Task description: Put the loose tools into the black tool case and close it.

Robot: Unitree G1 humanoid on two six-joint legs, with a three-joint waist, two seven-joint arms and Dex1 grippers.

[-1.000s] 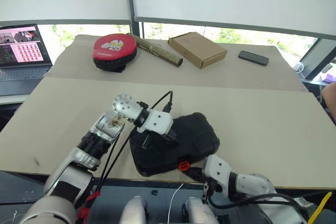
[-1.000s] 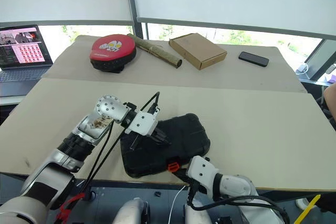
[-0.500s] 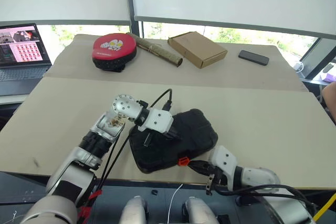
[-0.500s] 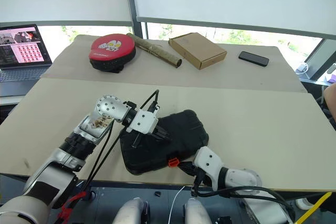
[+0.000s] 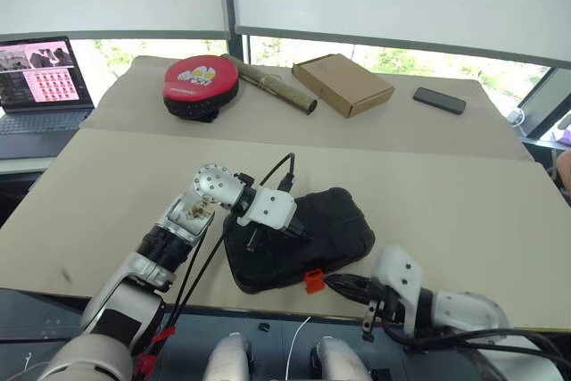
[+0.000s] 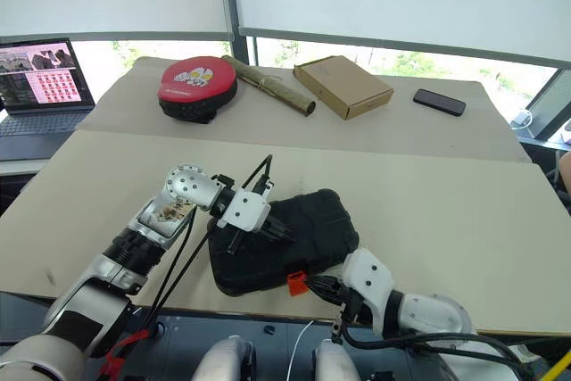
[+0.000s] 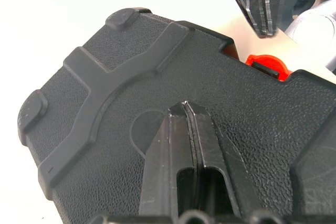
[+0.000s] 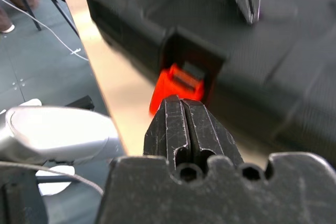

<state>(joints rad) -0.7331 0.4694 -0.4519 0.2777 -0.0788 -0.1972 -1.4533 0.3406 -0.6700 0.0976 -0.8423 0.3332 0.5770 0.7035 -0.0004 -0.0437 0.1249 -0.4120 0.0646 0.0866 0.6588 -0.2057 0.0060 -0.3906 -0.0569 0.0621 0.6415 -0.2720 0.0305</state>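
Note:
The black tool case (image 5: 343, 229) lies closed near the table's front edge, with its orange latch (image 5: 314, 280) facing me. My left gripper (image 5: 300, 231) is shut and its tips (image 7: 185, 106) rest on the textured lid (image 7: 105, 93). My right gripper (image 5: 335, 282) is shut too. It comes in level from the front right, and its tips (image 8: 181, 100) sit just before the orange latch (image 8: 178, 85). The frames do not show whether they touch it. The loose tools are out of view.
At the back of the table are a red-and-black round pad (image 5: 201, 85), a rolled tube (image 5: 272, 86), a cardboard box (image 5: 343, 83) and a phone (image 5: 439, 100). A laptop (image 5: 40, 78) stands at far left. The table's front edge (image 5: 500, 320) runs right under the case.
My right arm has drawn back and to the right and risen a little, its tips staying by the latch. The left gripper stays on the lid. The camera has shifted slightly.

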